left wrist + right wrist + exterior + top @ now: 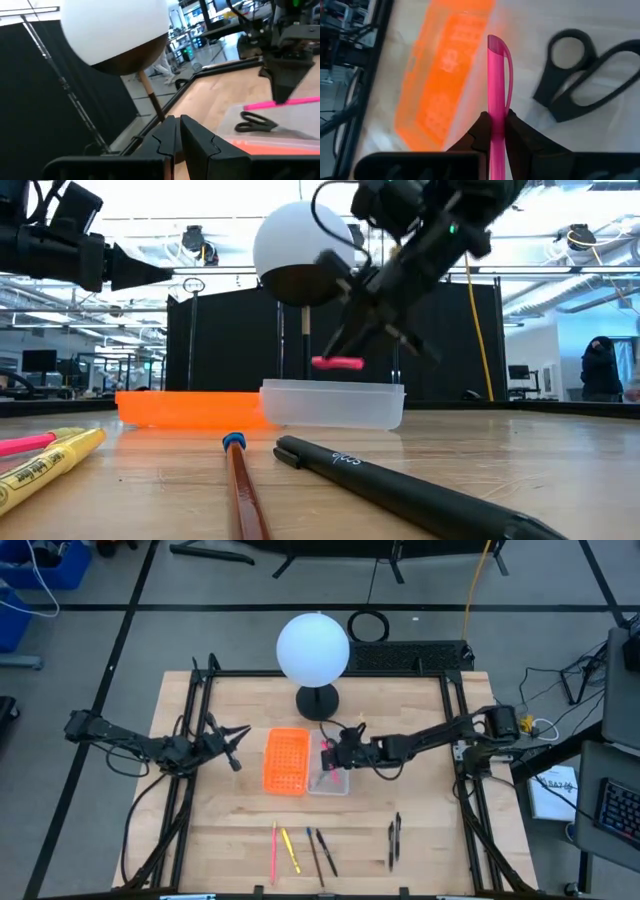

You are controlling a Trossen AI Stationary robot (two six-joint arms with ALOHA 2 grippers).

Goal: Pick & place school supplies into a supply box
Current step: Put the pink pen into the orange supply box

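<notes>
**A:** Where does the pink pen stand right now?

**B:** Pinched between the fingers of the right gripper, lifted clear above the supply box. From table height the pen hangs level over the box's rim, not touching it. The scissors already lie inside the box, on its floor.

**A:** So the step is the drop. How would you do it well?

**B:** Lower first — I'd bring the pen down close to the box floor before letting go, since a round pen released from height would likely bounce or roll out over that shallow wall. I'd also keep it lined up with the box's long side, and beside the scissors rather than across their handles, so it settles flat.

**A:** Any risk from the orange tray?

**B:** It sits touching, or just beside, the box on the side toward the left arm. In the wrist view the pen's tip points near that shared edge, so drifting that way could land the pen in the wrong tray. Better to stay over the clear box's middle.

**A:** And the left gripper?

**B:** Its fingers are pressed together, holding nothing — it waits beyond the orange tray, well apart from the box. More pens and pencils lie on the table, well apart from the box, toward the front edge.
</notes>
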